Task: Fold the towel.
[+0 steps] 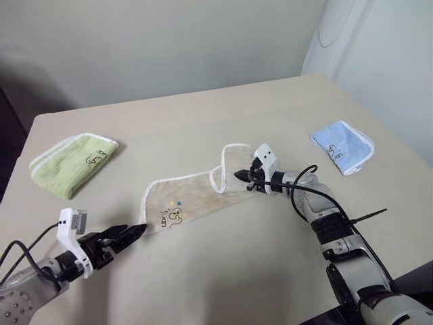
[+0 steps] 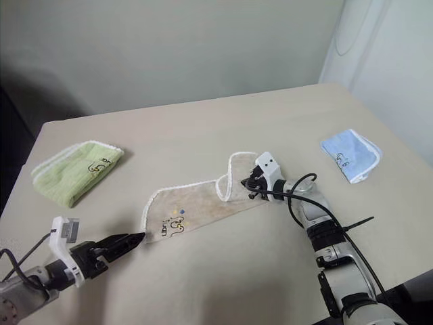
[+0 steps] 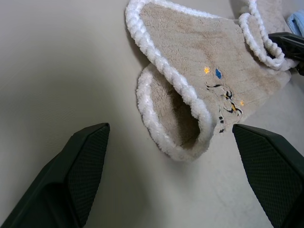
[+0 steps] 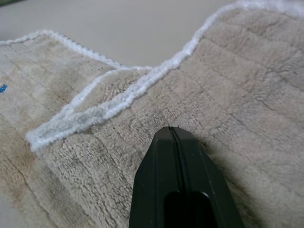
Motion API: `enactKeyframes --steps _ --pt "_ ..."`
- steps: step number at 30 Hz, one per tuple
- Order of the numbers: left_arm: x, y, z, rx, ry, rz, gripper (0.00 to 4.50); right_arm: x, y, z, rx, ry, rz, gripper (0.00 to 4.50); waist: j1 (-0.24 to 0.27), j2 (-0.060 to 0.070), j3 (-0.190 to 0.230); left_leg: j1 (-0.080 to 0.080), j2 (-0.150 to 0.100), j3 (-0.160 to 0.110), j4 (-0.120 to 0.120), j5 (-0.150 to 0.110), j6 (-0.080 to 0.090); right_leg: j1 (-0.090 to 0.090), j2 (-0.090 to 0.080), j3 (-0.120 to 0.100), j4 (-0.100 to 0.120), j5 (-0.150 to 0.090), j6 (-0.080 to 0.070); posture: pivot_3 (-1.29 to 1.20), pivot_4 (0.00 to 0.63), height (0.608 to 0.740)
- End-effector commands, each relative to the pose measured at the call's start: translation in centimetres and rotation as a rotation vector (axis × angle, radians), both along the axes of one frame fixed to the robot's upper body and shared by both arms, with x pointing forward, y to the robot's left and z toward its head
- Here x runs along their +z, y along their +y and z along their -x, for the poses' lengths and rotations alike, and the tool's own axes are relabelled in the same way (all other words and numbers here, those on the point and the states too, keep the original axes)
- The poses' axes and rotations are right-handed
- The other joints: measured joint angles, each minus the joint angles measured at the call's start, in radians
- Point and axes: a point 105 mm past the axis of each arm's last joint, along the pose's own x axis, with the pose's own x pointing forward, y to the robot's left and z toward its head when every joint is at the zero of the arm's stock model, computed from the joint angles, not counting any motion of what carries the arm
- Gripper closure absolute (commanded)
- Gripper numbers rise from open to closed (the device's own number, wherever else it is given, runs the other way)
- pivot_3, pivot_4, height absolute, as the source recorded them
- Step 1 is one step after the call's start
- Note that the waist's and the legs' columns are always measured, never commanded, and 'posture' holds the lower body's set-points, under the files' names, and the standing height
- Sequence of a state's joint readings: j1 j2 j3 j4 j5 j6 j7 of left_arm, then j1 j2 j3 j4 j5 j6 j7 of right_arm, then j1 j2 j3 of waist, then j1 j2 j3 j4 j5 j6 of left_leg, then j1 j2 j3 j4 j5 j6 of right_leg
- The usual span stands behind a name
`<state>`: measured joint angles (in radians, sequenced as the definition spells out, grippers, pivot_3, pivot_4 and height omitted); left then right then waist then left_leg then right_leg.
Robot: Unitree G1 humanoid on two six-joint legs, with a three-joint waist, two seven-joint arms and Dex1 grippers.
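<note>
The beige towel (image 1: 196, 196) with white edging lies stretched across the middle of the table, its embroidered logo (image 1: 174, 215) near the left end. That left corner (image 3: 185, 142) is curled up into a small roll. The right end is rucked up into a standing fold (image 1: 233, 161). My left gripper (image 1: 139, 231) sits low over the table just short of the curled corner, open, its two fingers (image 3: 80, 166) spread wide with nothing between them. My right gripper (image 1: 238, 175) is shut, its tip (image 4: 170, 129) resting on the pile beside the fold.
A folded green towel (image 1: 71, 162) lies at the table's left edge and a folded light blue towel (image 1: 343, 145) at the right. The tan table (image 1: 203, 115) runs back to a pale wall. A black cable (image 1: 304, 172) loops off my right wrist.
</note>
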<state>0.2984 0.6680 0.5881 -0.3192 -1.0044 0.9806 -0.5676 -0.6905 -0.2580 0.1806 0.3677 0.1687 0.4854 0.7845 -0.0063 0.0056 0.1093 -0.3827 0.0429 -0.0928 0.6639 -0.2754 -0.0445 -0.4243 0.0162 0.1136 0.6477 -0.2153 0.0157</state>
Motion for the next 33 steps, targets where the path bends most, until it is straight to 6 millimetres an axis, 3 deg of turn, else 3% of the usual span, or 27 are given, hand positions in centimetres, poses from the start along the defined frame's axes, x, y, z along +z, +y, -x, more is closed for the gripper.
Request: enactKeyframes --steps 1,8,18,29,33 --pt "-3.5 -3.5 2.1 -0.107 0.196 0.126 0.03 1.2 0.5 0.2 0.018 -0.051 -0.007 4.5 0.002 0.002 -0.001 0.0 0.0 0.0 0.0 0.0 0.0 0.0 0.0 0.0 0.0 0.0 0.0 0.0 0.15 0.74" --pt "-4.2 -5.1 2.5 -0.102 0.241 0.23 0.03 1.0 0.6 0.5 0.023 -0.052 0.001 4.5 0.007 0.011 -0.007 0.001 -0.005 0.001 0.0 -0.001 0.001 0.001 -0.003 0.002 0.0 -0.002 0.0 0.0 0.15 0.74" --pt "-4.4 -9.3 1.5 -0.161 0.26 0.294 0.03 1.0 1.0 0.5 0.03 -0.055 0.001 4.5 0.032 0.019 -0.006 0.008 -0.013 0.002 0.001 -0.006 0.012 0.008 -0.006 0.005 -0.003 -0.007 -0.003 0.0 0.15 0.74" --pt "-5.8 -9.0 0.3 -0.093 0.335 0.284 0.03 0.9 1.3 0.8 0.033 -0.055 -0.006 4.5 0.043 0.023 -0.005 0.018 -0.032 -0.001 0.0 -0.005 0.019 0.021 -0.011 0.022 -0.003 -0.015 0.001 0.0 0.15 0.74" --pt "-5.6 -9.1 -0.1 -0.084 0.326 0.311 0.9 1.0 1.3 0.8 0.03 -0.055 -0.008 4.5 0.043 0.024 -0.005 0.018 -0.041 -0.001 0.0 -0.003 0.023 0.022 -0.019 0.024 -0.003 -0.016 0.002 0.0 0.15 0.74"
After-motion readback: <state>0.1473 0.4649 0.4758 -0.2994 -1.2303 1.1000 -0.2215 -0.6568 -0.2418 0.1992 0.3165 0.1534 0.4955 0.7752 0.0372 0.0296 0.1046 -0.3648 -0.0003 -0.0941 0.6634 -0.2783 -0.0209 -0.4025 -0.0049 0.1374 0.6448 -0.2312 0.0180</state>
